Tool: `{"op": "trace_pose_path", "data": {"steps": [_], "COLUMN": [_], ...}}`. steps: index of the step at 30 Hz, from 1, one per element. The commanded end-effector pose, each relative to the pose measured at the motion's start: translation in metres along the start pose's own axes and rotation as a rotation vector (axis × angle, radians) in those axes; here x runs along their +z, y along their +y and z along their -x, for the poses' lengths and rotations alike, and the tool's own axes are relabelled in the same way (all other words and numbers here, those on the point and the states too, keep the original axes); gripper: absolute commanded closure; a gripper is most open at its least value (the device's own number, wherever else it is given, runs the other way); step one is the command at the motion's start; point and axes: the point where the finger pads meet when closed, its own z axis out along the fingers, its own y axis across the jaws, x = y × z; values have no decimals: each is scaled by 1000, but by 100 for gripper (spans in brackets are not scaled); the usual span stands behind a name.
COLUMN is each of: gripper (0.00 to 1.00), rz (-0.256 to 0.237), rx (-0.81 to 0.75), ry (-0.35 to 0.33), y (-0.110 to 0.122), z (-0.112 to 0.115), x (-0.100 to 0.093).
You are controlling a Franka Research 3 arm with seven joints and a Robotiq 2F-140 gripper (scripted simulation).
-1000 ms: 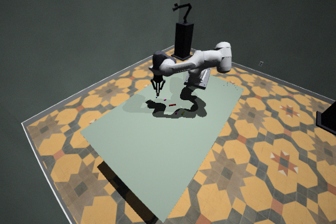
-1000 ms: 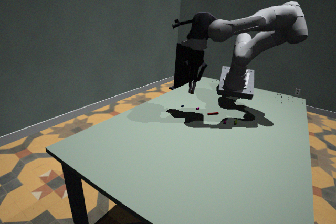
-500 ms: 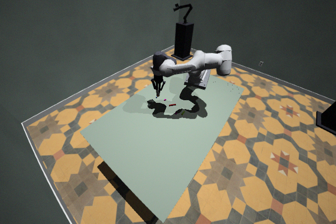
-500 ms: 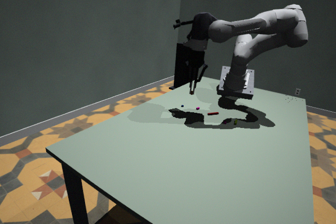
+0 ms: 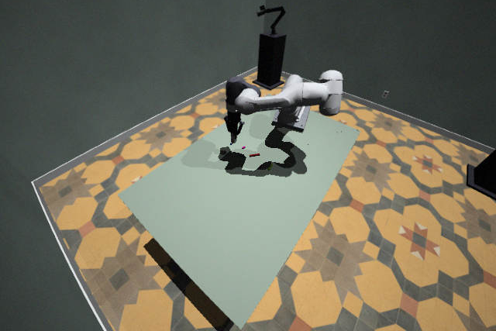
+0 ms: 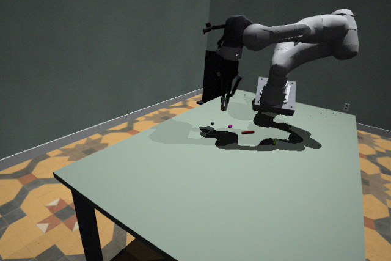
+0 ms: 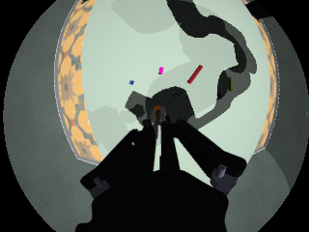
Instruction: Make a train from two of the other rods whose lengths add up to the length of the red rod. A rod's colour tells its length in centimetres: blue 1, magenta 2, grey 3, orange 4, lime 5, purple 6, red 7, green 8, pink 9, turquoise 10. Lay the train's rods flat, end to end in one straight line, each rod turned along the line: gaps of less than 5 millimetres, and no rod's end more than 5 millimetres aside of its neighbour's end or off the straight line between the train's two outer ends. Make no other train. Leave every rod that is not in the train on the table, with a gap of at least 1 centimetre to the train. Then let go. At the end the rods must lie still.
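Apparently the fingers (image 5: pixel 233 139) (image 6: pixel 225 104) are clamped on the orange rod (image 6: pixel 222 109) (image 7: pixel 157 108), held above the surface (image 5: pixel 224 215) (image 6: pixel 201 182) (image 7: pixel 116 58), probably to carry it somewhere. Its length needs a grey partner, which I cannot make out, whereas the magenta rod (image 5: pixel 243 147) (image 6: pixel 230 126) (image 7: pixel 160 71) and lime rod (image 5: pixel 270 167) (image 6: pixel 274 142) (image 7: pixel 231 84), lying well apart, would match the red rod (image 5: pixel 254 155) (image 6: pixel 247 132) (image 7: pixel 195 74) between them.

Dark, sharp-edged shadows cross the table (image 5: pixel 224 218) (image 6: pixel 205 188) (image 7: pixel 130 53); walls look dim, and the wrist view bulges, black-cornered.
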Motion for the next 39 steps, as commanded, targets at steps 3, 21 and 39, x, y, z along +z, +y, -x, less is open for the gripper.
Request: {"op": "trace_pose_path", "data": {"steps": [3, 21, 39], "gripper": [97, 97, 97], "rz": [7, 9, 11], "rx": [200, 484, 767], "ry": [5, 8, 13], "y": [4, 8, 12], "z": [1, 2, 3], "x": [2, 6, 11]}}
